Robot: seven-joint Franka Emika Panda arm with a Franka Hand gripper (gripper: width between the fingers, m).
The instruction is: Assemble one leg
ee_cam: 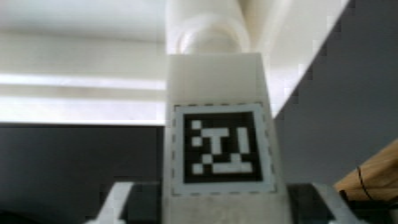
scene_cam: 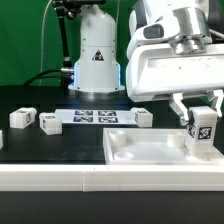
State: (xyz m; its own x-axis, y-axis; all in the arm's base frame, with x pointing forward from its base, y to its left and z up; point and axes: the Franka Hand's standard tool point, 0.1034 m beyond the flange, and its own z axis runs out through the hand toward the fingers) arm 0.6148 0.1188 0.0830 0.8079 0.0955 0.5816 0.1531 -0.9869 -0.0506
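Black table (scene_cam: 40, 150): hand (scene_cam: 200, 120) clamps leg (scene_cam: 201, 135) at panel (scene_cam: 140, 152) corner; loose legs (scene_cam: 50, 122), marker board (scene_cam: 95, 116) behind.

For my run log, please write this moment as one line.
gripper: shut on leg | leg: upright, over panel at exterior view's right | contact with panel: cannot tell | three other legs: loose on table

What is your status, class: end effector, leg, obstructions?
End effector shut on small white chunky plastic leg with square marker tag. Leg upright over large flat white panel, exterior view's right. Nothing seen in the way.
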